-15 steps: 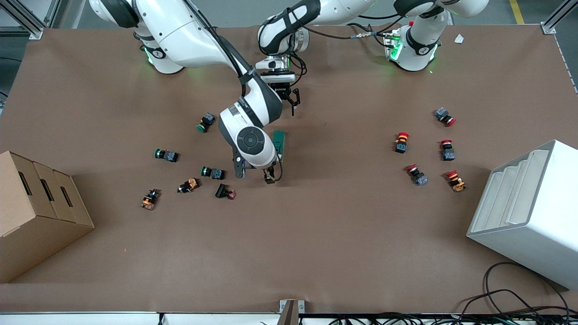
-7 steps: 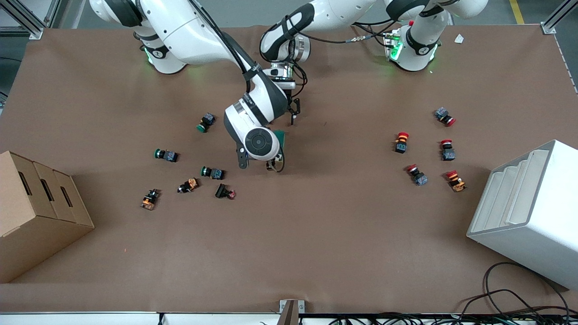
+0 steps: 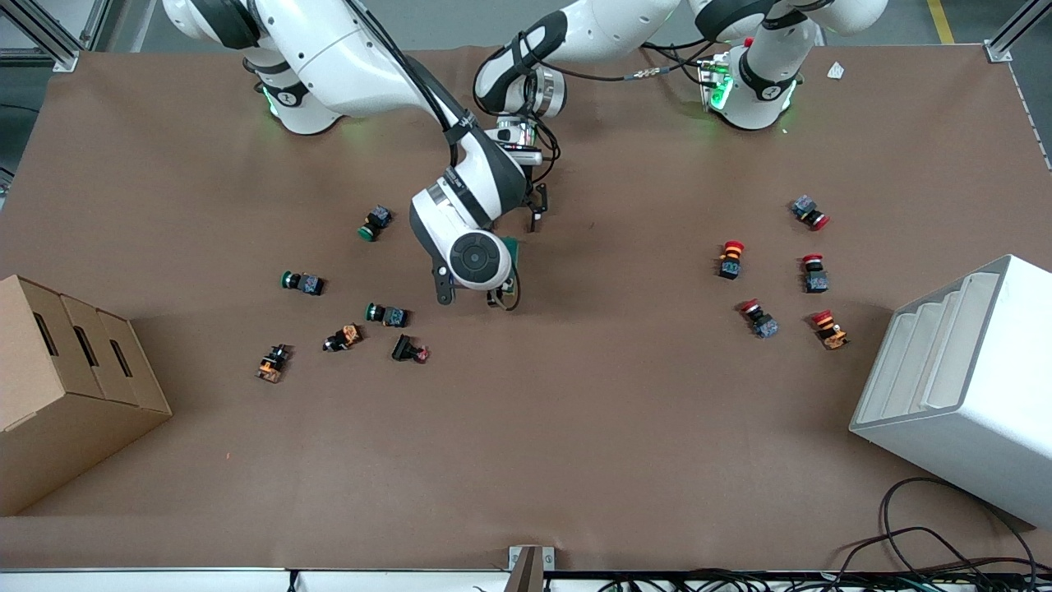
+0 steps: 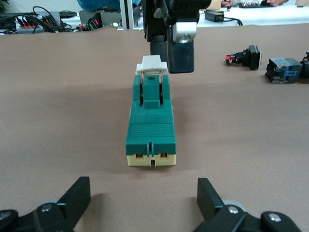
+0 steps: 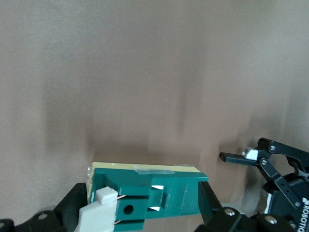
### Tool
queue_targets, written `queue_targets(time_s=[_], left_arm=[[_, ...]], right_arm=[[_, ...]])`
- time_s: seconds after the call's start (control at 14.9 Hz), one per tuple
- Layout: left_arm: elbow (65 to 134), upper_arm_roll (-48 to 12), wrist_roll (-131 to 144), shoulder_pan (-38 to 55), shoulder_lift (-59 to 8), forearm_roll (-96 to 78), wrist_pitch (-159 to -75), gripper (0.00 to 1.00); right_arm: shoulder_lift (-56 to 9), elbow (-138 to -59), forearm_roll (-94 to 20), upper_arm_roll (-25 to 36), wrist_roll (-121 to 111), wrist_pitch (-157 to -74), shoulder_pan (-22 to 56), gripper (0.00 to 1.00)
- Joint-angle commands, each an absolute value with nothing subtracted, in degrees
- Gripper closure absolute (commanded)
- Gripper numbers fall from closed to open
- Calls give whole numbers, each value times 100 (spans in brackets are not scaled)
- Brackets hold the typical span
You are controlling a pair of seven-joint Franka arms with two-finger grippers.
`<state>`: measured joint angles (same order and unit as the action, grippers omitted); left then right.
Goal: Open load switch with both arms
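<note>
The load switch (image 4: 150, 121) is a dark green block on a cream base, lying flat on the table mid-way between the arms. Its white lever (image 4: 152, 65) is at the end nearer the front camera. In the front view only a green corner of the load switch (image 3: 513, 247) shows past the right arm's wrist. My right gripper (image 3: 496, 298) is open and low over the lever end. In its wrist view its fingers (image 5: 72, 203) flank the switch (image 5: 154, 193); contact is unclear. My left gripper (image 4: 144, 200) is open at the switch's cream end, a short gap from it.
Green, orange and black push-buttons (image 3: 386, 313) lie scattered toward the right arm's end, close to the switch. Red-capped ones (image 3: 730, 257) lie toward the left arm's end. A cardboard box (image 3: 66, 386) and a white bin (image 3: 962, 386) stand at the table's two ends.
The right arm's wrist and gripper have moved away from the front camera and now cover most of the switch. The left gripper has come a little closer to the switch.
</note>
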<state>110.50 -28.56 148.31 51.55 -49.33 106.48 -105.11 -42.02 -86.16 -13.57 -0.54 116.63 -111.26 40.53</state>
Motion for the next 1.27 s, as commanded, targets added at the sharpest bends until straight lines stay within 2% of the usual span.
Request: queue_targets(time_s=[0.0,0.27,1.21], left_arm=[[10916,-2821,14968,5300,-5177,10723,-10556,1],[10916,-2751,14968,5388,-5273,10731,-10521,1],[10925,-2689,14959,5511,-5370,10731,-10389,2]], right_arm=[[-4184,-8447,-1503,-176,11707,-10671,3982,0],[-4166,-8174,-1968,-167,11707,-10135,3981,0],[-4280,-8350,-1916,-167,11470,-9712,4236,0]])
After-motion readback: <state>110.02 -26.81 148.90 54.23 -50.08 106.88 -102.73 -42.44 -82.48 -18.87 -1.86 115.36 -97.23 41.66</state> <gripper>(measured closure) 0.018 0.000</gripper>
